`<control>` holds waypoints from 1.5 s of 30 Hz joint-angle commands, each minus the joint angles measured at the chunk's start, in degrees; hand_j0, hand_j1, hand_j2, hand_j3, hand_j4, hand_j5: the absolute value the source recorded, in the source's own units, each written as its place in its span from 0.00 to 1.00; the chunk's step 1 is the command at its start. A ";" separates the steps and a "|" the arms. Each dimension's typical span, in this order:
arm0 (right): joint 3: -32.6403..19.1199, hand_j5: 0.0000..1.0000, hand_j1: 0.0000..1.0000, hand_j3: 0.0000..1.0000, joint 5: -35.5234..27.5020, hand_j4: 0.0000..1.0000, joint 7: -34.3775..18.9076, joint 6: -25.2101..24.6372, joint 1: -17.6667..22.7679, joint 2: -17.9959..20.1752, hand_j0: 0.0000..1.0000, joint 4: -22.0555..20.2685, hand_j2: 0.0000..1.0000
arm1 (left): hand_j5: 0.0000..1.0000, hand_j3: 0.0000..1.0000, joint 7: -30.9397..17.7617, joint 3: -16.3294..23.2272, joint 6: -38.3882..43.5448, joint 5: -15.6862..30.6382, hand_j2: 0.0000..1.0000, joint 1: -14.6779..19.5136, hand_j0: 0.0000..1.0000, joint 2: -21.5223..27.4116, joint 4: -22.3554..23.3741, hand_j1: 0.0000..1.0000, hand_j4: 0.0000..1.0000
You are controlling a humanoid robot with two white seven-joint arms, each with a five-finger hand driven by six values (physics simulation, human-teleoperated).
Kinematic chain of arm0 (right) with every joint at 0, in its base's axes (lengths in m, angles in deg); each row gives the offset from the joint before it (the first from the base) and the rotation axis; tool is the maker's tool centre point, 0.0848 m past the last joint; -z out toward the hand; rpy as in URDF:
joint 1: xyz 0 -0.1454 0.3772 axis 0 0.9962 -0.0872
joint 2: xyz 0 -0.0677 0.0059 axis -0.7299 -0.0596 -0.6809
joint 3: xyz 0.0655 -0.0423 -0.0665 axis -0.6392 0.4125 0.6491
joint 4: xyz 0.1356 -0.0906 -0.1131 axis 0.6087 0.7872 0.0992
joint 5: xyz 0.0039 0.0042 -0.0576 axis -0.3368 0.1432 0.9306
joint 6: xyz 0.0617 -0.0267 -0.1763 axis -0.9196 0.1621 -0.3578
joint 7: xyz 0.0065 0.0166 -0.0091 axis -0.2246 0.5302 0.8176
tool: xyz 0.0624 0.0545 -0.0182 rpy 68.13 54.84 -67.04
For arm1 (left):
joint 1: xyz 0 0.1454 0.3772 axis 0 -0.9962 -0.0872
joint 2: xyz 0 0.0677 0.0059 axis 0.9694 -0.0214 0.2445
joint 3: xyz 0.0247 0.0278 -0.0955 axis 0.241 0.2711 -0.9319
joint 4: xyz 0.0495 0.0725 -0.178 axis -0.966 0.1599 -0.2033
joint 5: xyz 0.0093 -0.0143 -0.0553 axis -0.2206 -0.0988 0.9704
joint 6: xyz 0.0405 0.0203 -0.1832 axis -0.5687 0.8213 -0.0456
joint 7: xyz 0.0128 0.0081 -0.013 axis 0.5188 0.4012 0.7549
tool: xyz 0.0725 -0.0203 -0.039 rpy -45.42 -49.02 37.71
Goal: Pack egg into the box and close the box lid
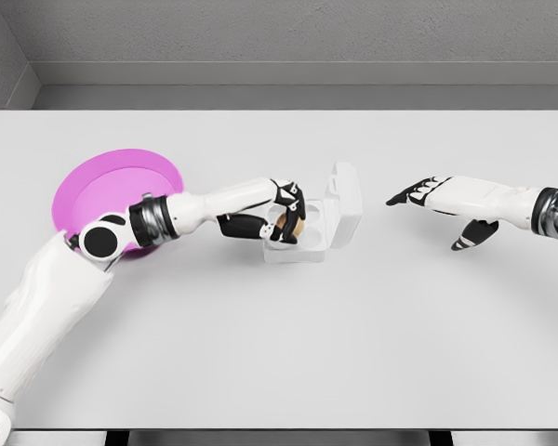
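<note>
So your left hand [281, 212] is sitting right over the box [302, 234], fingers curled in a pinch around the egg [296, 224]. The egg looks to be down at the open tray, near the left side, away from the hinge, but I can't tell whether it's actually seated in a cup or hanging just above one. The lid [345, 204] stands up nearly vertical on the far right side of the box.

What I'd watch for: that box looks light, and your fingers are crowded inside it. If you let go before the egg is settled, it could roll to another cup or tip out the front. If you pull the hand out at an angle, your fingers could drag the tray along or knock the lid shut on your own knuckles. Lifting straight up looks safest to me.

Your right hand [434, 193] is off to the right of the box, well apart from it, fingers spread and relaxed, thumb hanging down, holding nothing. Good spot for pushing the lid over, but if it comes in before the left hand is clear, they'll collide right over the box.

Room-wise you're fine. The pink plate [102, 186] sits left of the box under your left forearm, so don't sweep the elbow through it. Every table [288, 353] edge is a long way from the box.
</note>
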 commanded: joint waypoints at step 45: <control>0.41 1.00 1.00 1.00 -0.24 1.00 0.02 0.00 0.00 -0.29 1.00 0.14 1.00 | 0.74 0.74 0.08 -0.40 0.16 0.43 0.74 0.18 0.74 0.05 3.01 0.74 0.74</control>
